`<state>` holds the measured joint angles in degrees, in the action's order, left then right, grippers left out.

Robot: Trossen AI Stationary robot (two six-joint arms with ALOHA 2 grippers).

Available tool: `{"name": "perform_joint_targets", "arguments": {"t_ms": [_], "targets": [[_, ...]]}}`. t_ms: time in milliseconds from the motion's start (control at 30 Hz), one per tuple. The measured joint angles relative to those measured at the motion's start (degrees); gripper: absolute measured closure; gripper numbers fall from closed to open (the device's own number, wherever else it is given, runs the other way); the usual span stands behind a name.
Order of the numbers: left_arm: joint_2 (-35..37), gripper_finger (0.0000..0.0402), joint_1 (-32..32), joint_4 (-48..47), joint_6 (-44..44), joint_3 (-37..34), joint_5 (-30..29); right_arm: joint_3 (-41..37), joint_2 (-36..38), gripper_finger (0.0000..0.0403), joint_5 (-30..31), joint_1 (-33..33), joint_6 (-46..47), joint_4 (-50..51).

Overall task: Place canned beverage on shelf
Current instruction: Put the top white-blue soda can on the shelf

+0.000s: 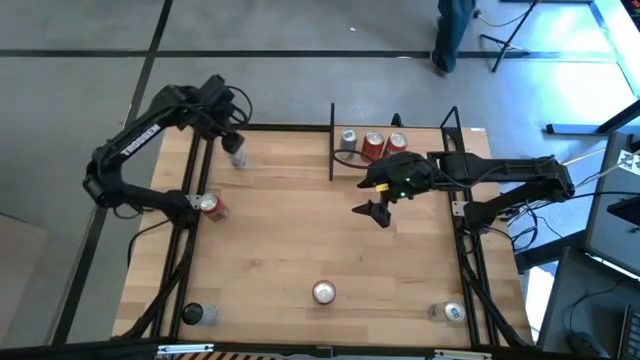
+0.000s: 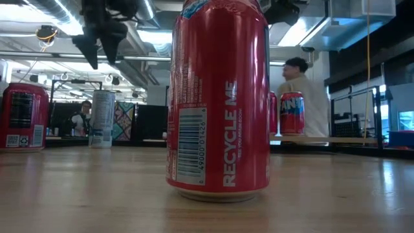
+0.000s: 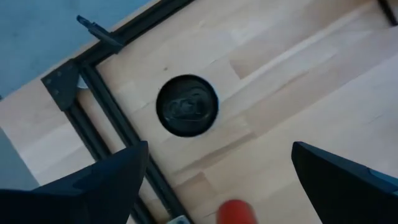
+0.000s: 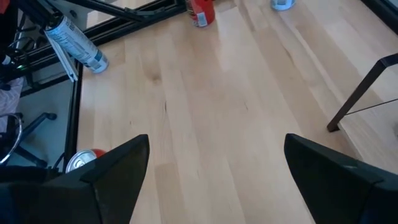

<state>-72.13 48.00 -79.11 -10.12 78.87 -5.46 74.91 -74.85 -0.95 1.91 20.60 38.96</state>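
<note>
The shelf sits at the far edge of the tabletop, a small light-wood board fenced by thin black posts. Three cans stand on it in a row — a silver can at the left end of the shelf, a red can touching or just beside it, and another red-and-white can to the right of that.

The right gripper hangs over the tabletop just in front of the shelf, its fingers spread wide and grasping nothing; bare wood shows between them in the right wrist view.

The left gripper hovers well to the left of the shelf, near the far left corner of the tabletop, over a slim silver can whose dark top shows straight below in the left wrist view. Its fingers are also released and apart from the can.

Other cans stand well away from the shelf: a red can at the left edge, a red can near the front middle — it fills the low view — a dark-topped can at the front left corner, and a silver can at the front right corner.

A person in a light top stands in the room beyond the shelf.
</note>
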Motion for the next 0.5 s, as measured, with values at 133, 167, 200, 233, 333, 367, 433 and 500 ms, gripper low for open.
{"name": "perform_joint_targets", "arguments": {"t_ms": [133,167,200,233,333,367,433,500], "targets": [[-3.48,0.0009,2.84,0.07,5.06,-0.04,-1.44,0.00,-0.02,0.0043,0.40,0.00,0.12,-0.05],[-4.44,0.0009,3.45,0.27,6.21,-0.24,-1.48,0.00,-0.02,0.0043,0.69,0.00,0.13,-0.07],[-5.26,0.0009,3.94,0.34,7.26,-0.47,-1.47,0.00,-0.02,0.0043,1.09,0.00,0.14,-0.07],[-6.10,0.0009,4.42,0.51,8.00,-0.75,-1.45,0.00,-0.02,0.0043,1.45,0.00,0.15,-0.09],[-8.82,0.0009,5.44,1.97,9.43,-1.64,-0.84,0.00,-0.02,0.0043,1.57,0.00,0.15,-0.37],[-9.68,0.0009,5.74,2.46,9.60,-1.90,-0.47,0.00,-0.02,0.0043,1.59,0.00,0.15,-0.38],[-10.98,0.0009,6.50,3.53,10.88,-2.51,0.96,0.00,-0.02,0.0043,2.05,0.00,-0.03,-0.35],[-12.16,0.0009,7.09,3.76,12.25,-3.03,1.61,0.00,-0.02,0.0043,3.29,0.00,-0.46,-0.35]]}}
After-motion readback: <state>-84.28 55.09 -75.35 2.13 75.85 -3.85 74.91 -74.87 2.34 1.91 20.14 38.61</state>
